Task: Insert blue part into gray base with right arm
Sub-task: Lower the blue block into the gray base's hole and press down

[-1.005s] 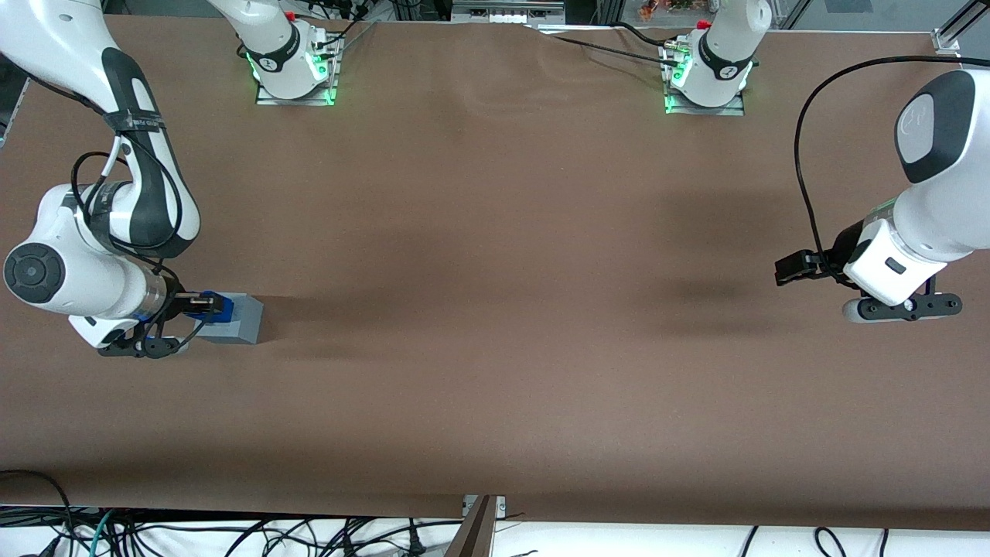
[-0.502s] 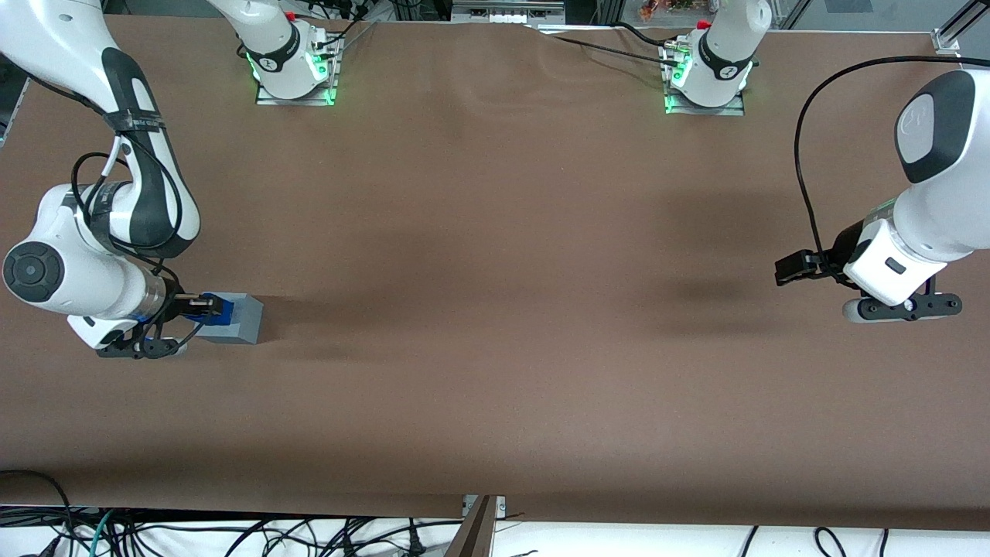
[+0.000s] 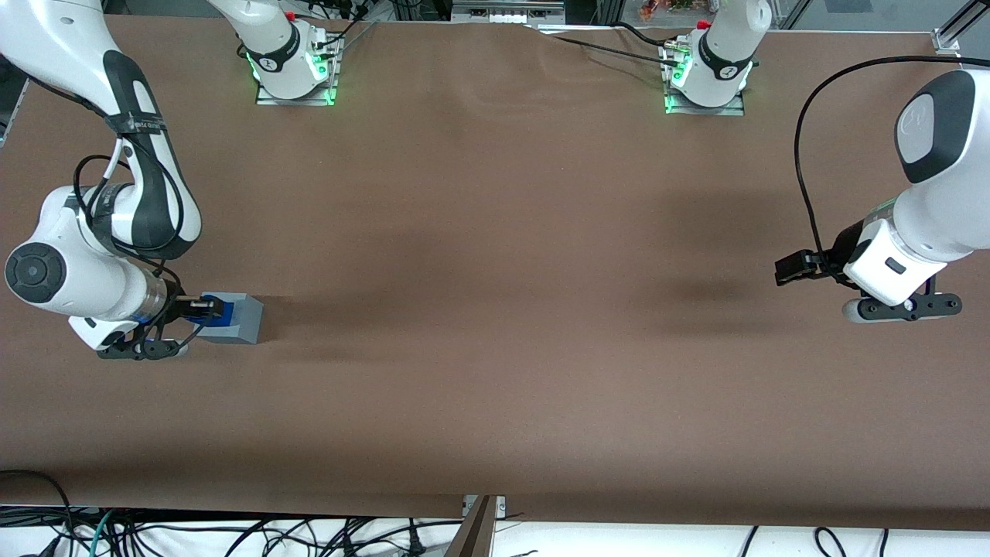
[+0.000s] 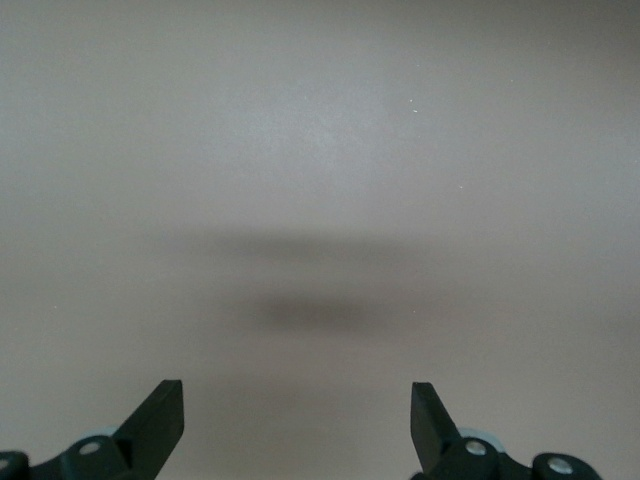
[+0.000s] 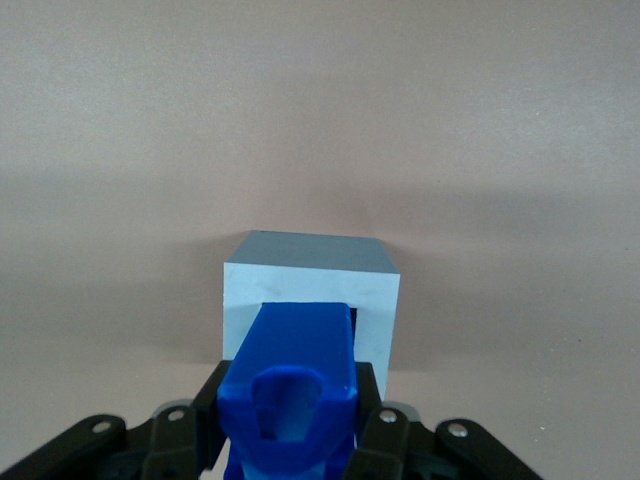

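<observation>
Pinching the blue part, right arm's gripper holds it partway into gray base recess, nr tabletop edge at working arm's end.

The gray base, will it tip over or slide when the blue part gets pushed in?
Probably not tip: the gray base is a squat cube sitting flat on the table. It might slide, since nothing holds it. The gripper presses the blue part into its recess.

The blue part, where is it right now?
The blue part is held in the right arm's claw, shut on it, and reaches into the top recess of the gray base at the working arm's end of the table.
</observation>
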